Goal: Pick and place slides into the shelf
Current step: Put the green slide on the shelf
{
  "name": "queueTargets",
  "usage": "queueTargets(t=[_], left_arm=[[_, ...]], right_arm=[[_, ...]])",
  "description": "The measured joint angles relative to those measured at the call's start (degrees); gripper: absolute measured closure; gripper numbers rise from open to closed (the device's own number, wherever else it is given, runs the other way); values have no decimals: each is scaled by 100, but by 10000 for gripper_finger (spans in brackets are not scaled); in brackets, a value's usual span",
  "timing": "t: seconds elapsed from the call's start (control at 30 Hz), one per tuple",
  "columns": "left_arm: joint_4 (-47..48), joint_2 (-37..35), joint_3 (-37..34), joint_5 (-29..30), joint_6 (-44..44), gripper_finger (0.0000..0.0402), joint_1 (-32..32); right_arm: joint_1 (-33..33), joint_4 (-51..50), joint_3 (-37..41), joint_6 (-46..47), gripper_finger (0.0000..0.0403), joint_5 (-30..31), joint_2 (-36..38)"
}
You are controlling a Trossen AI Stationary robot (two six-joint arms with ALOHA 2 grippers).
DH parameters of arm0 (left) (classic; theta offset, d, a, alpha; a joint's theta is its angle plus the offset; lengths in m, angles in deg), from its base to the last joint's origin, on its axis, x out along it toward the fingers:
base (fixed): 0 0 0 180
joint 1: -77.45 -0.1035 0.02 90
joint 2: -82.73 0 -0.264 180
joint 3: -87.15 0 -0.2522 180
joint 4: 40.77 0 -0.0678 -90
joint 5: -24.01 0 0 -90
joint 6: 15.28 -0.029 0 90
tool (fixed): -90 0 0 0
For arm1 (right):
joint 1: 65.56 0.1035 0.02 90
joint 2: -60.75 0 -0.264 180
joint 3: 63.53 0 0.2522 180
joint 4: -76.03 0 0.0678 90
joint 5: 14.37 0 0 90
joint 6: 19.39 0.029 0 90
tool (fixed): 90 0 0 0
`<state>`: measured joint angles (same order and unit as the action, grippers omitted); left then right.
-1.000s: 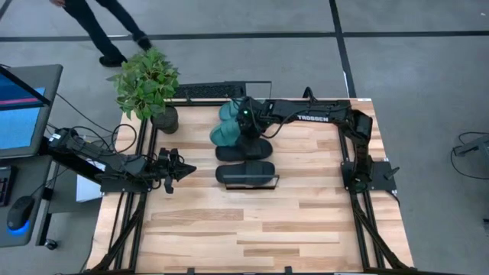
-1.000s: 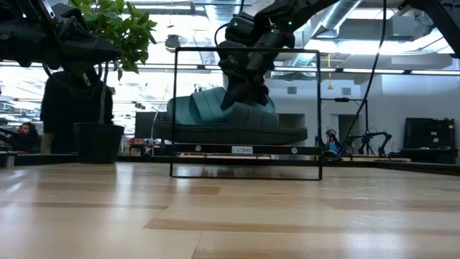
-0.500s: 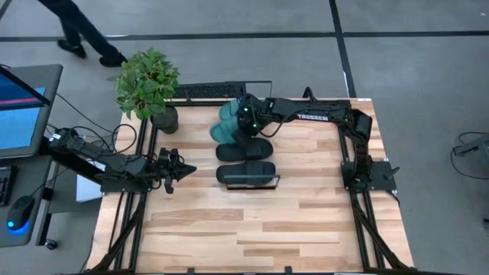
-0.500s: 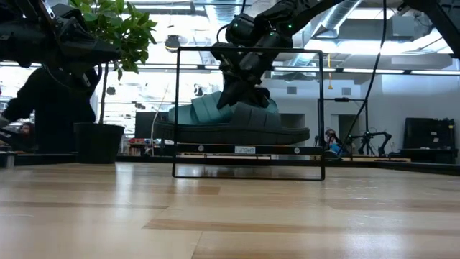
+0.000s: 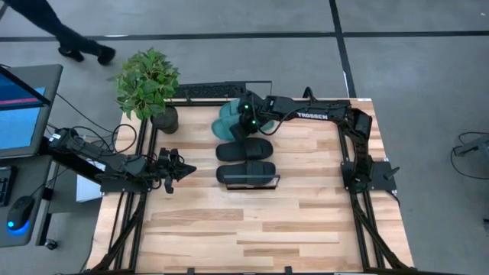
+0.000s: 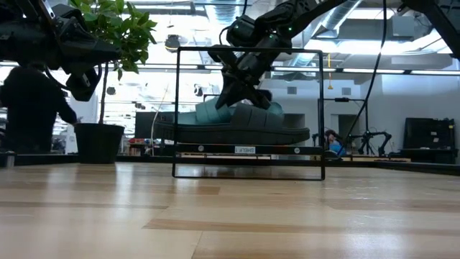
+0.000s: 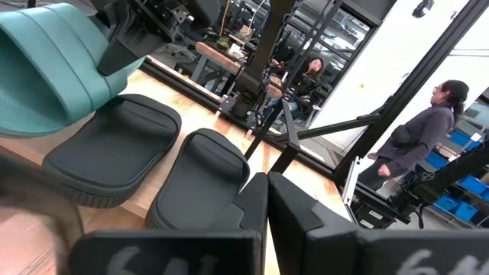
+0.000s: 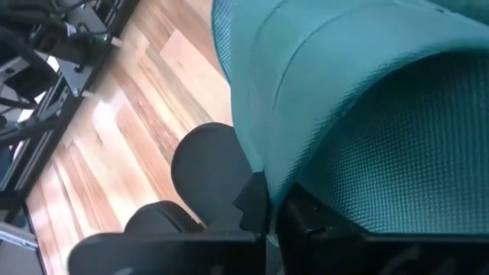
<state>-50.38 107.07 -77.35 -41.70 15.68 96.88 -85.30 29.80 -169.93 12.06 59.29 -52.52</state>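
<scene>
A wooden table was seen from straight above, with two dark robot arms, one at each side. Near the far middle of the table sat a narrow light-wood shelf with a thin black wire frame, and four slide sandals lay on it in a row running from the near end to the far end. The two black slides lay side by side at the near end, one closest to the wire frame end and the other just behind it. The two teal green slides lay beyond them at the far end, close together.

The right gripper reached across from the right side and hung over the teal slides. Its jaws were pressed together, and its wrist camera showed the ribbed teal strap right against the fingertips; whether the strap was pinched between them could not be told. From table height, the gripper came down from above onto the teal slide, which rested behind the black slide on the shelf.

The left gripper waited above the left part of the table, jaws fully closed and holding nothing, pointed toward the slides.

A potted plant stood at the table's far left corner. A person walked on the floor beyond it.
</scene>
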Motion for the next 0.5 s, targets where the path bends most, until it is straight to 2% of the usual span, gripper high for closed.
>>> queueTargets(t=[0.5], left_arm=[[13, 1, 0, 0, 1, 401, 0]], right_arm=[[-146, -6, 0, 312, 380, -179, 0]])
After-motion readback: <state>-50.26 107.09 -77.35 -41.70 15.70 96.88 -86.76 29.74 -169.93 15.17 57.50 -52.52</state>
